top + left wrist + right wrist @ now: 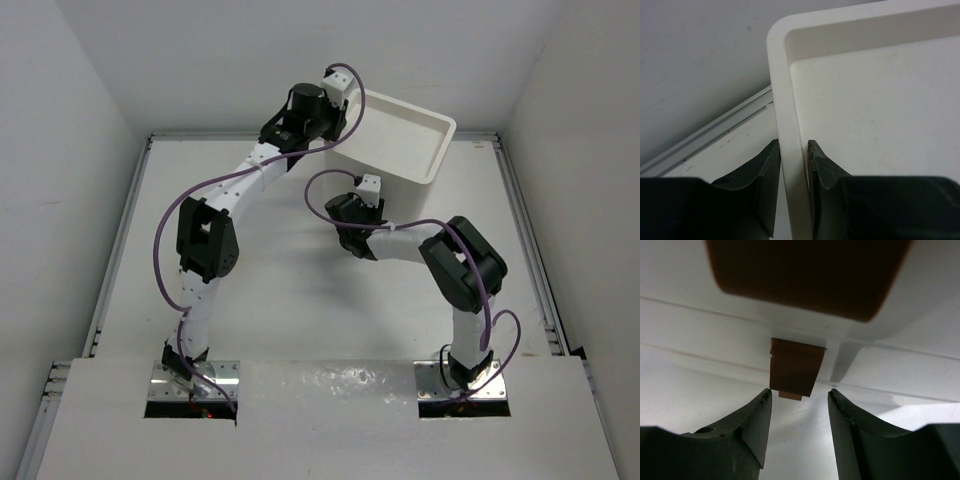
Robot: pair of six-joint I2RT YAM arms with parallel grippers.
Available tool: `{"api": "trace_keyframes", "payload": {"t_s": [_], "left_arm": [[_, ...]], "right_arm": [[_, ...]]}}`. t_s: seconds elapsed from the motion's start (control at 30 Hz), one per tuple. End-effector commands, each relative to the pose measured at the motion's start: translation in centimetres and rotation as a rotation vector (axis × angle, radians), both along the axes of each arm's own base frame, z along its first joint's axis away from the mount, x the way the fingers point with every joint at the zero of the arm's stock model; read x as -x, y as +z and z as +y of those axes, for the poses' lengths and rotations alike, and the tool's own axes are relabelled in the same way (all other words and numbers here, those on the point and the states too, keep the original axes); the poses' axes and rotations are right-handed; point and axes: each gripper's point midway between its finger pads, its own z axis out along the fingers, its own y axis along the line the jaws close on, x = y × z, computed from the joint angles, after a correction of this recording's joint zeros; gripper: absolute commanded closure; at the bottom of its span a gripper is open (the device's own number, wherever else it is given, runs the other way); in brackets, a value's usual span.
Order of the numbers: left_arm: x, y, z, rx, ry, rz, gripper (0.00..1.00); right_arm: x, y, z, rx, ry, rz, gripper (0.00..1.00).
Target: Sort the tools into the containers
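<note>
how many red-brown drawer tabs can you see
3, all in the right wrist view: a large blurred tab along the top, a smaller tab at centre, and a sliver of a third just beneath it. The overhead view shows none.

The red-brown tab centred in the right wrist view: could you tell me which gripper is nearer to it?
Right. The right gripper stands open just before the tab; the left gripper is shut on the white unit's rim.

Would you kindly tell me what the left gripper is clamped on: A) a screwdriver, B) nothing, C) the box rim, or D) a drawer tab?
C: the left wrist view shows the left gripper shut on the box rim, one finger on each side.
</note>
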Motion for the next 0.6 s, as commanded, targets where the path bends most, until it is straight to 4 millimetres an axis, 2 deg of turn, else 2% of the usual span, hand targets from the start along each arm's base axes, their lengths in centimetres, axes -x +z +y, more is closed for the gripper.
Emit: {"api": "trace_keyframes", "payload": {"t_s": [0.0, 0.17, 0.27, 0.4, 0.57], "left_arm": [[0.9, -1.0, -0.4, -0.027, -0.065, 0.016, 1.00], [0.8, -3.0, 0.4, -0.088, -0.047, 0.046, 1.00], [0.4, -2.9, 1.1, -0.118, -0.015, 0.020, 1.00], [0.7, -2.5, 1.1, -0.117, -0.021, 0.018, 1.00], [1.5, -2.6, 0.8, -0.106, -0.051, 0.039, 1.00]], "right_arm": [[-1.0, -0.3, -0.8, -0.007, -0.015, -0.046, 0.52], [-0.3, -0.6, -1.9, -0.014, -0.014, -0.095, 0.53], [-0.1, -0.8, -2.6, 0.006, -0.011, -0.119, 0.53], [0.3, -1.0, -3.3, -0.004, -0.031, -0.144, 0.53], [-0.3, -0.4, -2.3, -0.019, 0.039, -0.166, 0.53]]}}
